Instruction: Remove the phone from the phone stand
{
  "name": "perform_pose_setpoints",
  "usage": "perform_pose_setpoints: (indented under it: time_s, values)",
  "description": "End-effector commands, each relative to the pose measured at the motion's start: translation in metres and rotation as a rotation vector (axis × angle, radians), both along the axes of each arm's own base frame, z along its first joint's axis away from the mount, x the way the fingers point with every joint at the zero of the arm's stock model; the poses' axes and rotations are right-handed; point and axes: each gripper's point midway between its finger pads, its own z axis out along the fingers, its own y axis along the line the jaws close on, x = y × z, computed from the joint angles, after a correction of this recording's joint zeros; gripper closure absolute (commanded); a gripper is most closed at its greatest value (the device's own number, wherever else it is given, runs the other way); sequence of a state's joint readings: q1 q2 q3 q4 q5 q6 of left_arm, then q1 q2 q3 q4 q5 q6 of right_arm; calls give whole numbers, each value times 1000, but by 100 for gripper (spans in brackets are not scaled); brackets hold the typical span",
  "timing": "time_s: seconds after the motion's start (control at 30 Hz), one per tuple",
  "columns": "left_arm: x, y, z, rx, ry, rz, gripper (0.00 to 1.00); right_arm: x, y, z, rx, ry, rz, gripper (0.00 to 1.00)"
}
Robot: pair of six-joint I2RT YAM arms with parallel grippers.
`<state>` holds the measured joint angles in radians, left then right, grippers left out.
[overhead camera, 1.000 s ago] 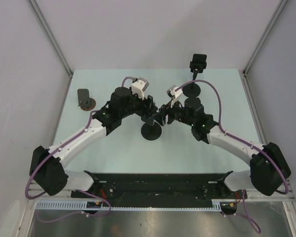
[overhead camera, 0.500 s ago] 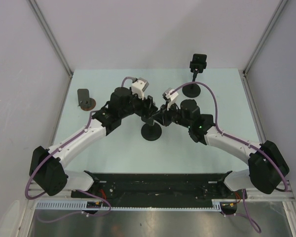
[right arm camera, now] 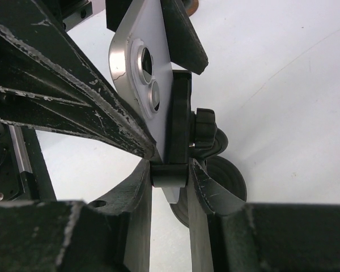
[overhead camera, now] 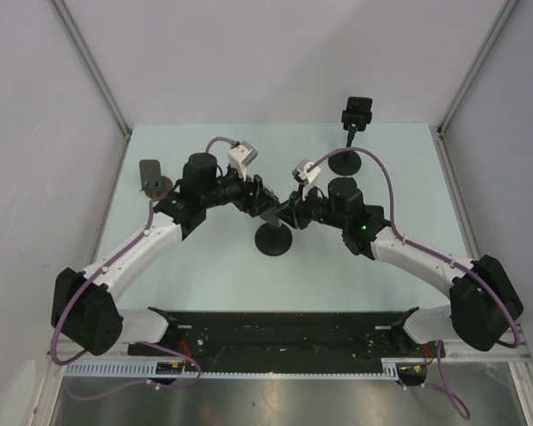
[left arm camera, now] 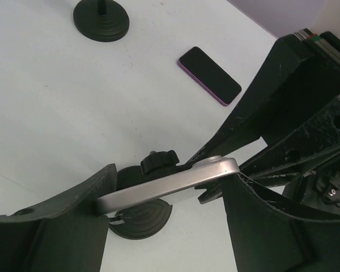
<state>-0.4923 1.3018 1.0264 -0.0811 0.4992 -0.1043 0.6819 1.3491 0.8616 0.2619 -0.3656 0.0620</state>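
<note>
A silver phone (left arm camera: 170, 187) sits in the clamp of a black phone stand (overhead camera: 273, 240) at the table's middle. My left gripper (left arm camera: 169, 191) is shut on the phone, one finger on each long edge. In the right wrist view the phone's pale back (right arm camera: 133, 51) with two lenses shows, pressed against the stand's black holder (right arm camera: 179, 113). My right gripper (right arm camera: 170, 170) is shut on the holder's lower bracket, well above the round base (right arm camera: 226, 181). In the top view both grippers meet over the stand, left (overhead camera: 266, 204) and right (overhead camera: 286, 216).
A second black stand (overhead camera: 347, 162) holding a dark device (overhead camera: 357, 114) stands at the back right. A small brown stand (overhead camera: 153, 180) is at the back left. Another dark phone (left arm camera: 209, 75) lies flat on the table beyond the left gripper.
My right gripper has closed on the stand's holder and shifted slightly left. The left arm's elbow and wrist have swung a little to the left, still holding the phone.
</note>
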Motion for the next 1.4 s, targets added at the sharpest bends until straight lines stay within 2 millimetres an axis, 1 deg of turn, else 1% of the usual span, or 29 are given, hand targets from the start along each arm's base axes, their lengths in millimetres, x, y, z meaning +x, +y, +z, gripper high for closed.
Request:
perform_pose_setpoints:
  time_s: [0.0, 0.17, 0.3, 0.4, 0.43, 0.5, 0.53, 0.57, 0.6, 0.63, 0.67, 0.7, 0.73, 0.77, 0.8, 0.87, 0.9, 0.97, 1.0, 1.07, 1.1, 1.23, 1.3, 1.37]
  values:
    - [12, 30, 4, 69, -93, 26, 100, -12, -7, 10, 19, 13, 67, 100]
    - [15, 38, 2, 86, -87, 34, 100, -20, -4, 12, 48, 42, 128, 100]
    - [22, 48, 1, 94, -79, 84, 100, -20, -5, 13, 55, 54, 131, 100]
    - [20, 44, 5, 70, -63, 76, 100, -15, -7, 12, 50, 52, 99, 100]
    - [17, 42, 6, 52, -47, 75, 93, -14, -7, 12, 51, 53, 87, 100]
    - [10, 35, 8, 42, -39, 62, 85, -10, -8, 10, 43, 49, 64, 100]
    - [8, 34, 10, 39, -43, 65, 67, -9, -7, 11, 46, 47, 54, 100]
    - [8, 33, 11, 39, -41, 81, 56, -6, -9, 12, 44, 38, 31, 100]
    - [1, 28, 16, 36, -56, 75, 45, -4, -9, 13, 43, 30, 21, 100]
    - [-1, 27, 18, 36, -64, 94, 25, -1, -11, 13, 37, 19, -8, 100]
    - [4, 30, 23, 36, -79, 156, 16, -1, -9, 13, 33, 14, -14, 100]
    - [-4, 23, 27, 29, -95, 157, 8, 0, -9, 14, 32, 8, -23, 100]
    - [-5, 20, 30, 19, -103, 172, 0, 1, -8, 13, 29, 5, -30, 100]
    - [-3, 20, 37, -7, -111, 212, 0, 3, -9, 13, 27, 0, -54, 100]
    - [-9, 13, 35, -22, -104, 202, 0, 6, -10, 14, 27, -7, -67, 100]
    - [-11, 8, 45, -70, -115, 214, 0, 9, -10, 14, 25, -15, -86, 100]
    - [-17, 2, 40, -68, -113, 195, 0, 9, -10, 15, 27, -17, -93, 100]
    - [-19, -4, 45, -78, -152, 174, 0, 11, -9, 16, 35, -18, -95, 100]
    - [-22, -7, 40, -73, -151, 175, 0, 11, -8, 14, 36, -14, -93, 100]
    - [-19, -8, 39, -87, -166, 188, 0, 11, -6, 14, 40, -14, -92, 100]
    - [-16, -6, 33, -81, -163, 218, 0, 11, -6, 16, 43, -16, -91, 100]
    - [-5, -10, 26, -78, -172, 251, 0, 12, -4, 14, 43, -17, -94, 100]
    - [-1, -16, 24, -83, -178, 249, 0, 12, -4, 14, 44, -18, -94, 100]
    - [1, -21, 27, -92, -190, 237, 0, 13, -4, 13, 41, -17, -93, 100]
